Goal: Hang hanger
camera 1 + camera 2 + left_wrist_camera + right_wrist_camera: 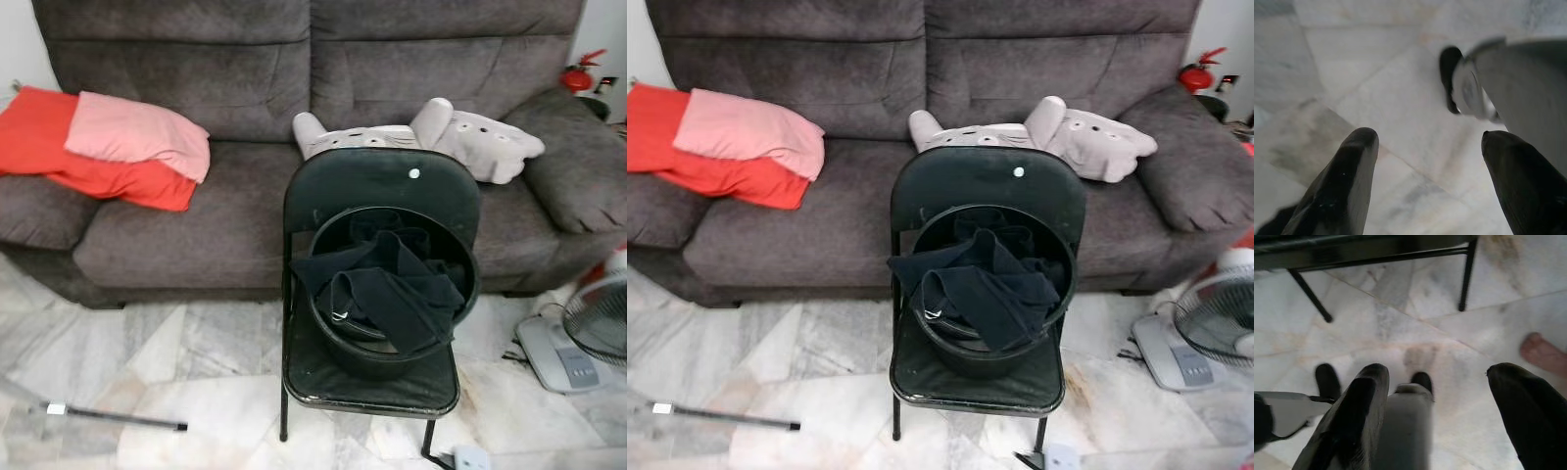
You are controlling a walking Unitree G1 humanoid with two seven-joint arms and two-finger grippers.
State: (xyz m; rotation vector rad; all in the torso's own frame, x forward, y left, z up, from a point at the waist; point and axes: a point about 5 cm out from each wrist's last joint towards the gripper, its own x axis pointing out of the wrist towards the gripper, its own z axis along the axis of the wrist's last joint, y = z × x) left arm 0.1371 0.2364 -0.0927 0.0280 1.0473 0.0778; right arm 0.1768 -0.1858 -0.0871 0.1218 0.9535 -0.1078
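Hanger: you can't pick it out with certainty. The nearest sign of it is one small silver hook (pixel 340 315) among the black clothes (pixel 392 284).

In the head views, those clothes spill over the rim of one black bucket (pixel 460 257), which stands on the seat of one black folding chair (pixel 377 181). Behind the chair you have one grey sofa (pixel 176 225). It carries one red cloth (pixel 59 147) with one pink cloth (pixel 137 132) lying on it, and two grey plush toys (pixel 470 137). One fan (pixel 588 328) stands on the marble floor (pixel 196 362), and one thin dark rod (pixel 118 418) lies on that floor. Neither claw is near the bucket here.

In the left wrist view, your left claw (pixel 1430 137) is released, its two fingers (pixel 1347 181) spread wide with nothing between them. It hangs over bare floor, and the robot's own black foot (pixel 1449 78) is just beyond the fingertips.

In the right wrist view, your right claw (pixel 1440 369) is likewise spread and grips nothing. Two chair legs (pixel 1466 276) stand further out past its tips. The robot's grey leg (pixel 1405 426) shows between the fingers, and a person's bare foot (pixel 1542 355) rests on the floor just past one fingertip.
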